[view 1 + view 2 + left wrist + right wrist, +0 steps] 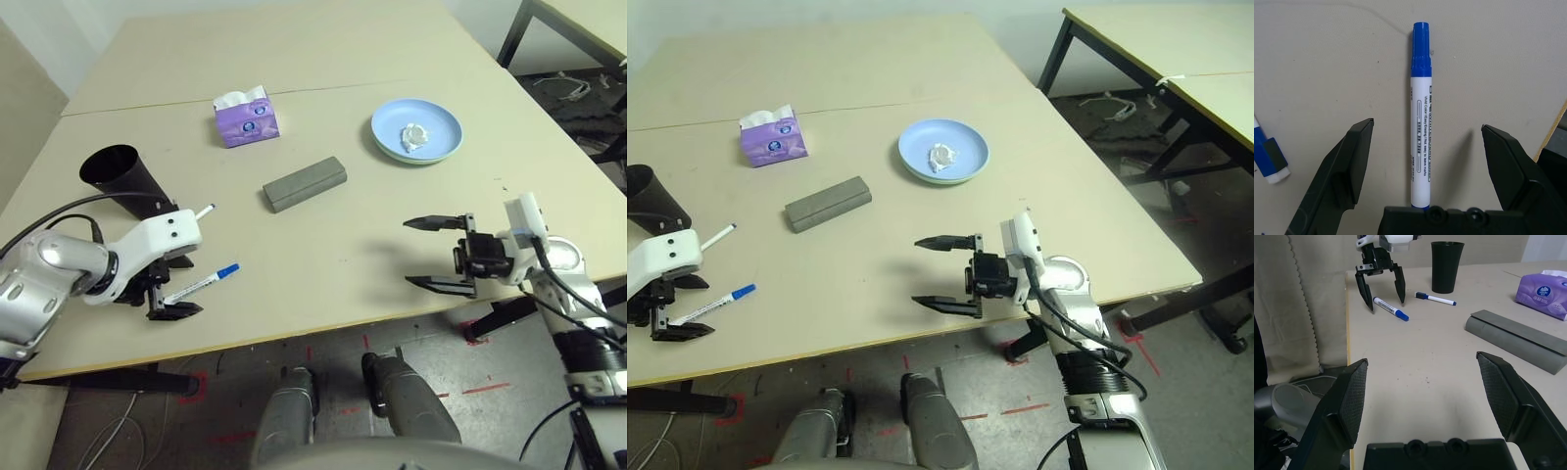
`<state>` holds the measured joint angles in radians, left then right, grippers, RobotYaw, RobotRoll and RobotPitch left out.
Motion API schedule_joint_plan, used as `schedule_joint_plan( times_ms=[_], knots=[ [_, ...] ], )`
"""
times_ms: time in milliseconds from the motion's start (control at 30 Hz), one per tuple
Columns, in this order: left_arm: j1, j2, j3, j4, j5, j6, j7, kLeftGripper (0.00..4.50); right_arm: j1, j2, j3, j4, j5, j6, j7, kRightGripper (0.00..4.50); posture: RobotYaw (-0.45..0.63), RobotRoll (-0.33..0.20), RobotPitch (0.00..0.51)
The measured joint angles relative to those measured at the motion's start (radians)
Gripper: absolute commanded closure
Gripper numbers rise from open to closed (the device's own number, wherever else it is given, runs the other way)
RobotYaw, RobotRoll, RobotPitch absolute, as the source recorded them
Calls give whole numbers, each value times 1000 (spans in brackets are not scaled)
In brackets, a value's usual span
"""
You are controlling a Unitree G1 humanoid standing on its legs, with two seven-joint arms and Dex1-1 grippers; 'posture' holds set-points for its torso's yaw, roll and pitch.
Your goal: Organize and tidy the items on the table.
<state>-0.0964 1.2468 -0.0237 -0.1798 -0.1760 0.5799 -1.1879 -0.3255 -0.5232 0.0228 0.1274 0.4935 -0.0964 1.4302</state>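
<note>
Head view: both jaws stood wide; left gripper [168, 299] straddled a blue-capped marker [203, 284] near the table's [323, 250] front edge. Left wrist view: marker centred between fingers [1344, 169]; lowering straight before closing should grip cleanly. Right wrist view: right gripper [1425, 396] empty.

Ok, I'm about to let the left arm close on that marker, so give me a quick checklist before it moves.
1. Left gripper open: ok.
2. Near marker lying between its fingers: ok, roughly centred.
3. Second marker out of the way: ok, it lies apart, nearer the black cup.
4. Fingertips low enough at the table: cannot tell.
5. Right gripper clear of the left: ok, open and far across the table.
</note>
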Motion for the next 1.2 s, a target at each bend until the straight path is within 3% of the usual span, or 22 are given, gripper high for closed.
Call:
schedule_joint_plan(
  times_ms=[233,267,367,633,733,1200],
  knots=[
    [2,-11,-13,15,20,-19,5,30,6,1,1,-5,0,11,-16,0,-178,0,145],
    [3,-13,-18,15,21,-21,5,208,7,2,1,-7,0,13,-18,0,-179,0,147],
    [5,-14,-28,23,26,-27,3,895,12,2,2,-16,0,20,-25,0,-181,0,148],
    [6,-16,-30,33,26,-26,-2,3495,16,2,2,-40,0,23,-30,0,-184,0,144],
    [9,-16,-29,34,21,-21,-3,4244,16,7,2,-41,0,25,-37,0,-182,0,139],
    [63,-26,13,30,-8,-17,-3,4244,10,16,2,-42,0,29,-45,0,-169,0,135]
  ],
)
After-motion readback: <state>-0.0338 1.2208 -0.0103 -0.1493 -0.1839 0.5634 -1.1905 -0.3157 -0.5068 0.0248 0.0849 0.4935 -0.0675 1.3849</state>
